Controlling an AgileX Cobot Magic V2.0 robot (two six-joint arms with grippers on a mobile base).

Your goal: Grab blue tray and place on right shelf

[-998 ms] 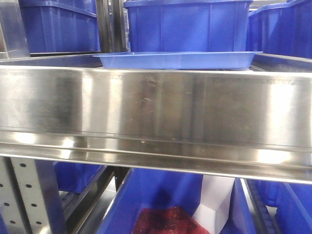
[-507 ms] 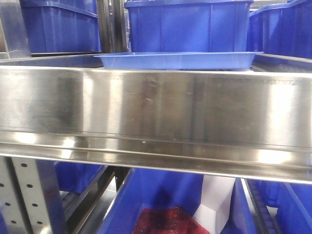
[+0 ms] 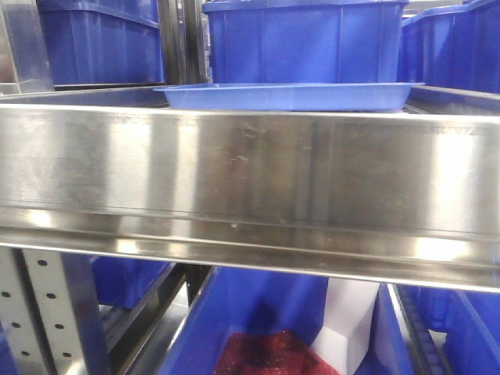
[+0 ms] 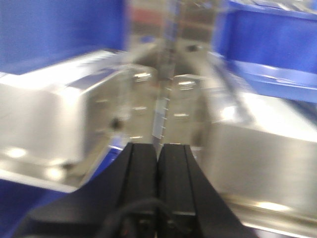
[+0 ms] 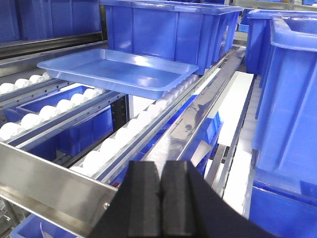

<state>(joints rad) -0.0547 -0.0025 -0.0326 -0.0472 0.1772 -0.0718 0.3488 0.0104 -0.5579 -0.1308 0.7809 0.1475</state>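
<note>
Both black grippers are closed on nothing, their jaws pressed flat together: the right gripper [image 5: 161, 186] sits low in its wrist view, and the left gripper [image 4: 158, 158] points at a gap between two blurred steel rails. No brand, label or readable writing shows in any view.

Just beyond the right gripper runs the steel front rail [image 5: 49, 191] with one screw visible in it. Behind it lie two rows of white rollers [image 5: 124, 141], and the single blue tray [image 5: 119, 72] rests on these rollers, well apart from the gripper, its far edge just in front of a deep blue bin [image 5: 168, 29]. A second deep bin [image 5: 290, 94] stands to the right on the neighbouring lane.

From the front view, the blue tray [image 3: 289, 96] peeks above the tall brushed rail of the shelf [image 3: 250, 172], with three deep bins behind it. A perforated upright [image 3: 47, 312] stands below at left.
</note>
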